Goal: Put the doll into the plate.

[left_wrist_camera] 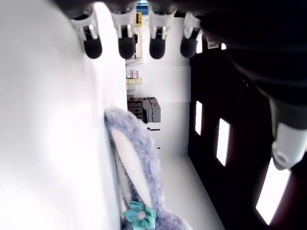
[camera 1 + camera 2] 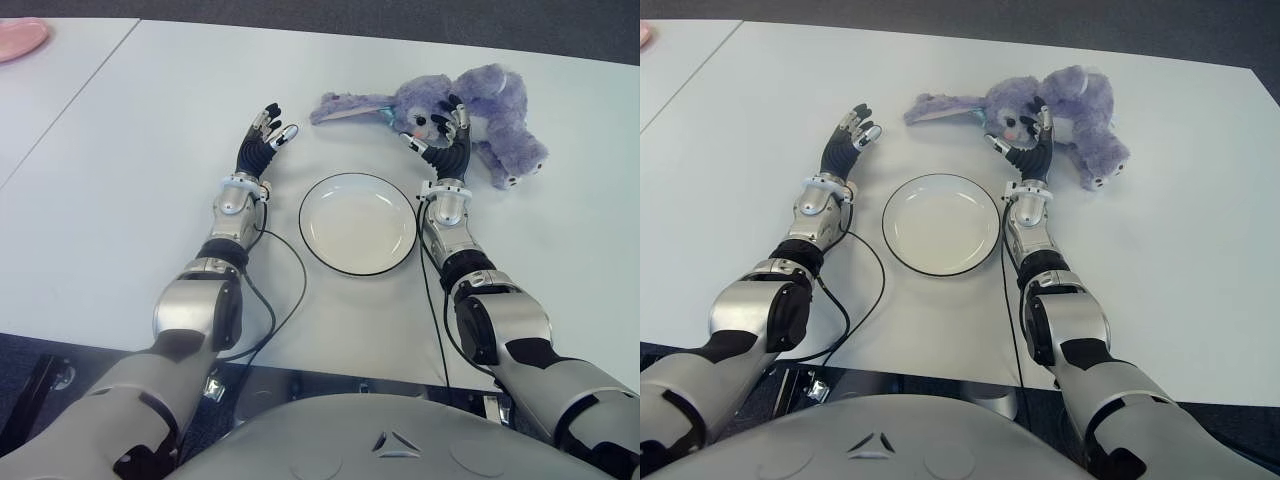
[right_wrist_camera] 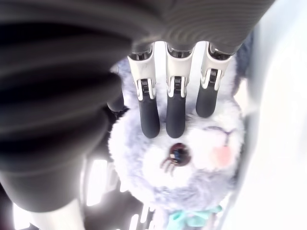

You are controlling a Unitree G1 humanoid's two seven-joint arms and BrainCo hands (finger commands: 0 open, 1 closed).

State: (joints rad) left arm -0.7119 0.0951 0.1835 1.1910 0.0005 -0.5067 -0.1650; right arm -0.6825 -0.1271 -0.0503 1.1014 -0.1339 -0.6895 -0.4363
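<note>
Fluffy plush doll (image 2: 470, 105), glossy plate (image 2: 358, 223), smooth matt table (image 2: 130, 130)

bright, even overhead light on the white desk (image 2: 120, 150) | soft, faint shadows beside the plate (image 2: 358, 223) and arms | blown-out glare on the desk in both wrist views | right robot hand (image 3: 175, 108) fingers fairly sharp, wrist housing a dark near blur | doll (image 3: 192, 158) fur softly focused
</note>
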